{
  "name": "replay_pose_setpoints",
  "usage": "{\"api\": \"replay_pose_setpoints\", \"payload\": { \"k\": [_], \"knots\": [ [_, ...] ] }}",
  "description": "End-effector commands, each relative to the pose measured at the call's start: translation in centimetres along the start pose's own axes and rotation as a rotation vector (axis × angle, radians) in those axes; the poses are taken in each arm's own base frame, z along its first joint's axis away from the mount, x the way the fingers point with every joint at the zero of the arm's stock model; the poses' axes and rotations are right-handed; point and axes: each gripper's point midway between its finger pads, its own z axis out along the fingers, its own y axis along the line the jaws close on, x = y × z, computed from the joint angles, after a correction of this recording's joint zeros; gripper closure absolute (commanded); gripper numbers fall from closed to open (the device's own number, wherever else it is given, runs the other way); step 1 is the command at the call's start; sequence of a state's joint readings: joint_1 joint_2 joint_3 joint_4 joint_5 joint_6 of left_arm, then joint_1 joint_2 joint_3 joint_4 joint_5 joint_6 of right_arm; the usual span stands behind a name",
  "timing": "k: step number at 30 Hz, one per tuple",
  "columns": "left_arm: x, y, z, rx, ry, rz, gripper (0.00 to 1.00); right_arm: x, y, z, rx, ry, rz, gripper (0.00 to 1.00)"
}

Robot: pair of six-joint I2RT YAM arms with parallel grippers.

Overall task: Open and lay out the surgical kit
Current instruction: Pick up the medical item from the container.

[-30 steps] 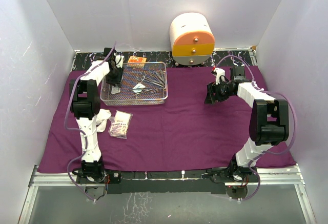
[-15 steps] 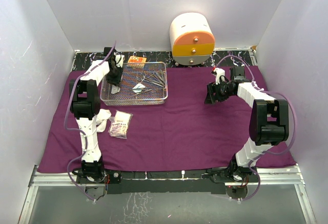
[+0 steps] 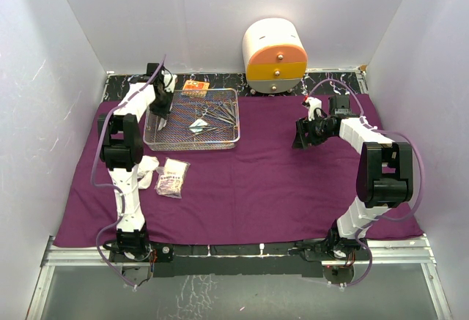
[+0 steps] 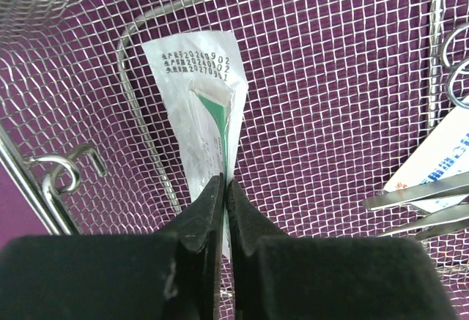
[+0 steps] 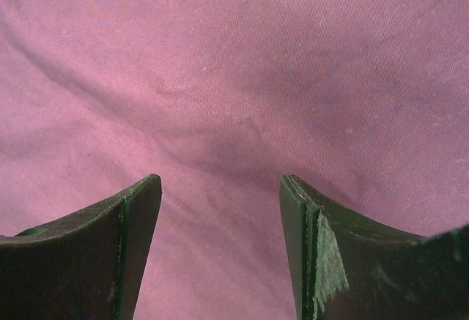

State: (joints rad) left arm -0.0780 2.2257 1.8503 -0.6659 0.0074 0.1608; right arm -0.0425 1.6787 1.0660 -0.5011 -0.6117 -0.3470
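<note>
One flat packet (image 4: 201, 100) pinched by the left gripper (image 4: 225, 188)

Its jaws are clamped on the white-and-green packet's lower end, inside the wire-mesh tray (image 3: 192, 146) at 11 o'clock on the purple cloth (image 3: 278, 181). At 2 o'clock the right gripper (image 5: 220, 188) hangs, fingers apart, above bare cloth.
</note>
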Motion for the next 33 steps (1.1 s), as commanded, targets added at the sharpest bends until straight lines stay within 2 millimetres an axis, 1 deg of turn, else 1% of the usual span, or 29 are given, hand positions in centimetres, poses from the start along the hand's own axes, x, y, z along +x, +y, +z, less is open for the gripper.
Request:
{"api": "replay_pose_setpoints", "payload": {
  "k": [1,8,13,17,19,22,24,27,30,33],
  "knots": [
    [-2.2,0.5,-4.7,-0.028,-0.08,0.02,1.0,-2.3,-0.5,-0.6,0.011,-0.052,-0.048,0.36],
    [-2.6,0.5,-6.0,-0.053,-0.098,0.048,1.0,-2.4,-0.4,-0.9,0.019,-0.055,-0.057,0.36],
    [-3.0,-0.2,-8.1,-0.082,-0.136,0.092,1.0,-2.4,-0.5,-1.2,0.033,-0.059,-0.065,0.35],
    [-2.6,-1.2,-10.3,-0.093,-0.176,0.115,1.0,-2.5,-0.5,-1.4,0.042,-0.063,-0.072,0.35],
    [-2.3,-2.1,-11.5,-0.077,-0.19,0.124,1.0,-2.7,-0.4,-1.7,0.049,-0.07,-0.079,0.35],
    [-0.9,-4.3,-12.8,-0.039,-0.179,0.176,1.0,-2.9,-0.6,-2.0,0.067,-0.078,-0.09,0.35],
    [0.4,-6.0,-13.7,-0.009,-0.166,0.211,1.0,-3.0,-0.6,-2.3,0.083,-0.084,-0.1,0.35],
    [3.1,-8.3,-15.2,0.038,-0.141,0.263,1.0,-2.9,-0.7,-2.8,0.111,-0.095,-0.12,0.35],
    [6.3,-10.3,-16.6,0.074,-0.115,0.339,1.0,-2.8,-1.1,-3.3,0.149,-0.101,-0.141,0.35],
    [9.5,-11.9,-17.0,0.109,-0.08,0.417,1.0,-2.7,-1.4,-3.8,0.177,-0.105,-0.149,0.35]
  ]
}}
